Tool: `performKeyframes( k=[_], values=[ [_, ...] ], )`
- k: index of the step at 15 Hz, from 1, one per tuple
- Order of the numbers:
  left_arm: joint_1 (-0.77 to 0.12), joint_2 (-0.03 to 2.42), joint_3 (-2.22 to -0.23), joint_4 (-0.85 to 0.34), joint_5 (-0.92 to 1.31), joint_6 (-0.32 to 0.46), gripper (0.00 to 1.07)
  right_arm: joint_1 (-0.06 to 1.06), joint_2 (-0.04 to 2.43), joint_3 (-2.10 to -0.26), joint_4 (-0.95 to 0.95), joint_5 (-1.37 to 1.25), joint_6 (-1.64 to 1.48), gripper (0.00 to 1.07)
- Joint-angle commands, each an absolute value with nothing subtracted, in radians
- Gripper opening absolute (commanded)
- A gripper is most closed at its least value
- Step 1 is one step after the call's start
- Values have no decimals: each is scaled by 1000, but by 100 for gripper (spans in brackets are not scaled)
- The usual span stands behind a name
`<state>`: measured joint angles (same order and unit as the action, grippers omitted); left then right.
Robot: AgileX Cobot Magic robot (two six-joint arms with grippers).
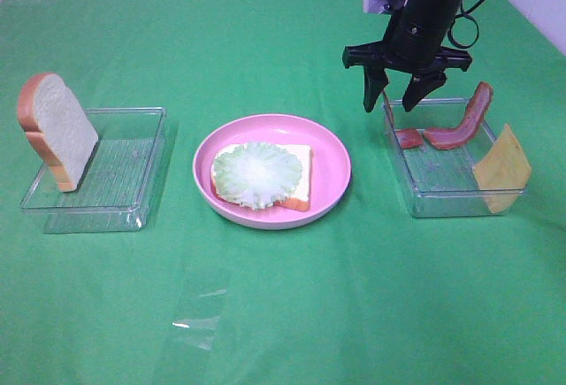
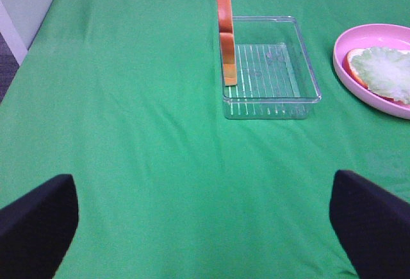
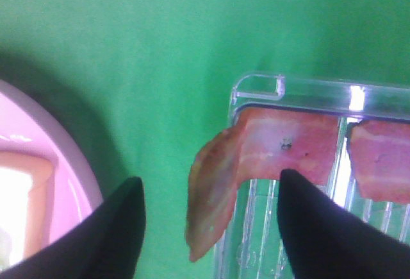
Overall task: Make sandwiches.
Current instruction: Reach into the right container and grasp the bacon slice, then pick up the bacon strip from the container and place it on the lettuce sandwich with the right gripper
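Green surface [image 1: 283, 314], bacon step: right gripper [image 1: 389, 106], jaws part-open, straddling bacon strip [image 3: 269, 144] beside pink plate [image 1: 329, 157]. Next: pinch, carry onto lettuce [image 1: 256, 171].

Tool [image 2: 205, 224] spread wide; bread [image 2: 225, 35] upright at tray [image 2: 309, 81] edge, away from plate [image 2: 342, 74].

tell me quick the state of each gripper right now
left gripper: open, holding nothing
right gripper: open, jaws either side of a bacon strip hanging over the tray rim, not clamped on it
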<state>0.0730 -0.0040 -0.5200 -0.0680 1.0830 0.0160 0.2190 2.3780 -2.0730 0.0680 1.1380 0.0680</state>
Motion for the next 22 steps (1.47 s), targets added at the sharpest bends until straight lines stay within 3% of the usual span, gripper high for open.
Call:
performKeyframes(
  k=[1, 5, 6, 11, 18, 22],
  values=[
    [73, -20, -516, -68, 1073, 13, 98, 216, 2380, -2077, 60, 1152, 68, 44],
    [73, -20, -516, -68, 1073, 13, 98, 216, 2380, -2077, 60, 1153, 68, 3],
    [73, -20, -516, -68, 1073, 13, 98, 216, 2380, -2077, 59, 1156, 68, 0],
    [73, -20, -516, -68, 1073, 13, 98, 216, 2355, -2079, 45, 1200, 64, 0],
    [73, -20, -516, -68, 1073, 13, 98, 216, 2129, -2089, 49, 1269, 71, 0],
    [73, -20, -516, -68, 1073, 13, 98, 219, 1999, -2047, 286, 1292, 27, 0]
  ],
)
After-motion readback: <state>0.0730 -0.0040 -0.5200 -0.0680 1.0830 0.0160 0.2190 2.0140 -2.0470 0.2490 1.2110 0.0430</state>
